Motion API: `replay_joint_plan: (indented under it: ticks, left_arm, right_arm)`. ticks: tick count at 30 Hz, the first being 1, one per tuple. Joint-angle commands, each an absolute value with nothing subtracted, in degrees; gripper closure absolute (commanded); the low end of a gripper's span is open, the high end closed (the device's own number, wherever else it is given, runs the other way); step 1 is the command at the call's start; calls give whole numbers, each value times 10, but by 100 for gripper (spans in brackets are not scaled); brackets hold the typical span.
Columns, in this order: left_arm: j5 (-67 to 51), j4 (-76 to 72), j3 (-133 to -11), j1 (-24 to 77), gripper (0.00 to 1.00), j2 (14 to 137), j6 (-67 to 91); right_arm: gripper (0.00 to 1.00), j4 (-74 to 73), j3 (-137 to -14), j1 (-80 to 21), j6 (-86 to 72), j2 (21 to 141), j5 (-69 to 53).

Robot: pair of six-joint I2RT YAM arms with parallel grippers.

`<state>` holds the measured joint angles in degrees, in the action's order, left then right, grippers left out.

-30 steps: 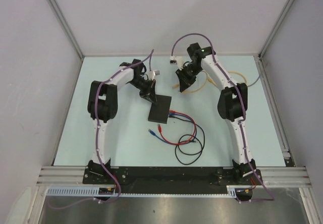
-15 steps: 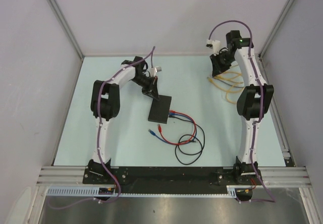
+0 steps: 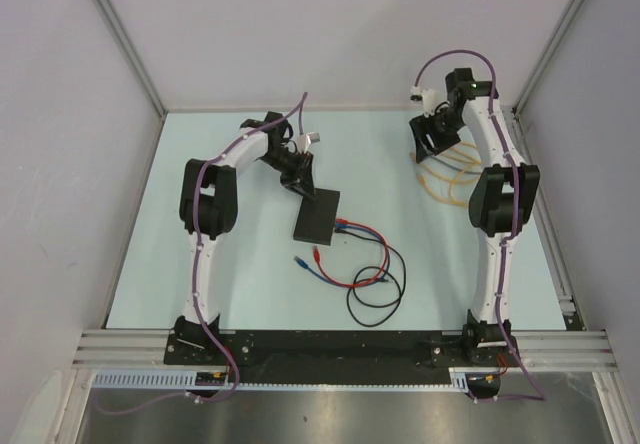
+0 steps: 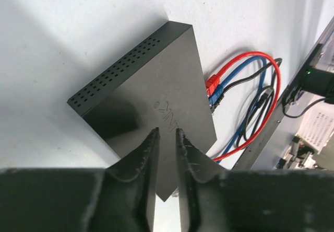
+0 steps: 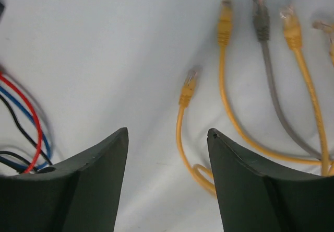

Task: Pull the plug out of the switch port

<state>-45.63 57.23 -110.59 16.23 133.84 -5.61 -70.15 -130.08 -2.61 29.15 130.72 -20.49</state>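
Observation:
The switch [image 3: 317,216] is a flat black box lying mid-table. A red plug [image 4: 212,81] and a blue plug [image 4: 215,97] sit in ports on its right edge. My left gripper [image 3: 303,179] hovers over the switch's far end [image 4: 151,101]. In the left wrist view the left gripper [image 4: 167,131] has its jaws parted by a narrow gap with nothing between them. My right gripper [image 3: 432,144] is at the back right, and in the right wrist view the right gripper [image 5: 167,131] is wide open and empty. A loose yellow plug [image 5: 188,88] lies on the table just beyond its jaws.
Several loose yellow cables [image 3: 450,179] and a grey one [image 5: 261,18] lie at the back right. Red, blue and black cables [image 3: 375,264] loop in front of the switch, with free plug ends [image 3: 305,259] near its front corner. Walls close off the left, back and right.
My right arm swung from mid-table to the back right with a yellow cable, then opened and let it go. My left gripper's jaws have parted slightly over the switch.

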Motion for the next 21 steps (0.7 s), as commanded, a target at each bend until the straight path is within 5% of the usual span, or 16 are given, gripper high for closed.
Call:
replay_joint_plan:
  ticks: [1,7,12,16,21]
  left_arm:
    - [-439,583,-1118,157,71,1291,-70]
    - [-418,583,-1093,142,55,1256,-83]
    - [-396,579,-1053,121,57,1244,-76]
    - [-405,575,-1012,106,100,1220,-76]
    - [-404,570,-946,98,100,1201,-79]
  right_arm:
    - [32,-692,-1325,-73,277,1278,-243]
    - [30,-717,-1289,-124,277,1287,-325]
    - [62,-719,-1261,-174,268,1333,-353]
    - [87,-715,-1272,-201,265,1375,-359]
    - [91,-712,-1303,-231,261,1411,-362]
